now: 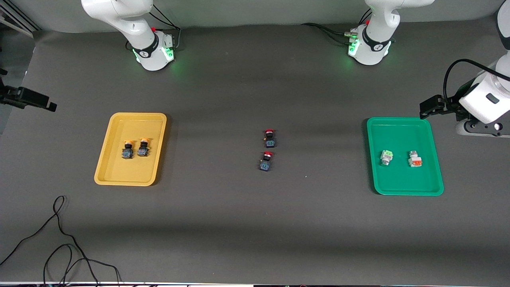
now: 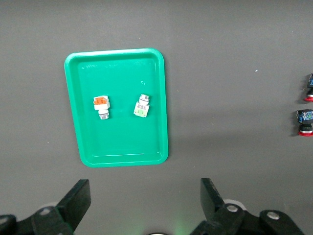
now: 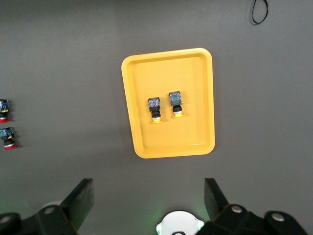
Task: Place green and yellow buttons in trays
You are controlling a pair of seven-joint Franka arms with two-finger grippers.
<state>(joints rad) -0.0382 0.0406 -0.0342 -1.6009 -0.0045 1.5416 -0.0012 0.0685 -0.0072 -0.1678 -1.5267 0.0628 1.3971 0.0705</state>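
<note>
The mustard yellow tray (image 1: 131,171) lies toward the right arm's end of the table and holds two yellow-capped buttons (image 1: 127,149) (image 1: 144,147) side by side. They also show in the right wrist view (image 3: 155,108) (image 3: 175,104) on that tray (image 3: 171,142). The bright green tray (image 1: 402,179) lies toward the left arm's end and holds the light-green-faced button (image 1: 385,157) and the orange-red-faced button (image 1: 414,159), also in the left wrist view (image 2: 141,108) (image 2: 101,103). My left gripper (image 2: 144,188) and right gripper (image 3: 148,187) are open, empty and held high beside their trays.
Two red-capped black-and-blue buttons (image 1: 269,138) (image 1: 266,161) lie on the grey mat midway between the trays. A loose black cable (image 1: 59,239) curls near the front camera's edge at the right arm's end. The arm bases (image 1: 153,52) (image 1: 368,48) stand along the farthest edge.
</note>
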